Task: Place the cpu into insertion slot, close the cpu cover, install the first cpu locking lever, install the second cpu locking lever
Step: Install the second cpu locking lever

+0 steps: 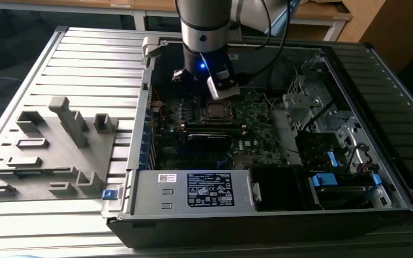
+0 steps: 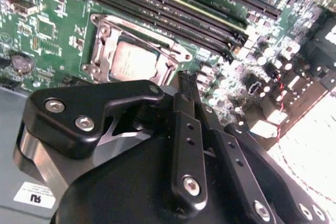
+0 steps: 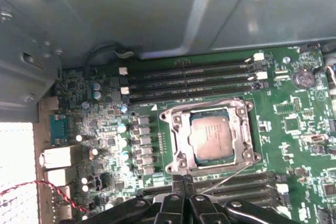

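**The cpu seated under its cover, gripper poised at the socket's edge**

The cpu in the exterior view sits in its socket on the motherboard, inside the open computer case on the desk. We see the gripper hanging just above it, toward the case's far wall. The white-labelled power supply box stands well apart.

In the second wrist view, we find the cpu cover lying flat around the chip, with the gripper's fingers pressed together, holding nothing, just beside the socket's corner. Memory slots run close along the socket's other side.

In the first wrist view, a thin locking lever angles out between socket and fingertips. We judge the risk to be the closed tips slipping off that wire or scraping the small components nearby. Room is tight: slots on two sides, capacitors on a third.
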`<state>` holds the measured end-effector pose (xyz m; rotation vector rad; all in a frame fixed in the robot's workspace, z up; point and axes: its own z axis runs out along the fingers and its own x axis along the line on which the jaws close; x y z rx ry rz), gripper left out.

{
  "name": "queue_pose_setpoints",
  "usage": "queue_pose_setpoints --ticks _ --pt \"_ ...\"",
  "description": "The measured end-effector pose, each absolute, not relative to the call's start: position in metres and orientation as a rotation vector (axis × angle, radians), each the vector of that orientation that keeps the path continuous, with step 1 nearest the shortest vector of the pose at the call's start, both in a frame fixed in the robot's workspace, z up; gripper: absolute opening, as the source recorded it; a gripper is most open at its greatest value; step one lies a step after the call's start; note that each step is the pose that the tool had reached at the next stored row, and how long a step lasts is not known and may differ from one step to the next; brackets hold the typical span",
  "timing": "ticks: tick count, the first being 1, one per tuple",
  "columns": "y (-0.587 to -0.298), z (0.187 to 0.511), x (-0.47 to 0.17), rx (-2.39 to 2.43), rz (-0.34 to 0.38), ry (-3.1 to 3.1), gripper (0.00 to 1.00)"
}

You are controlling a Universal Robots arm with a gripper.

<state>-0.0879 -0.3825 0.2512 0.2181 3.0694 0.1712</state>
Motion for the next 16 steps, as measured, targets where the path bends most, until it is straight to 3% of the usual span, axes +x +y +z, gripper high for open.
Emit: queue_pose_setpoints --ticks 16 --pt "-0.382 0.251 -0.067 0.220 0.051 3.068 0.11"
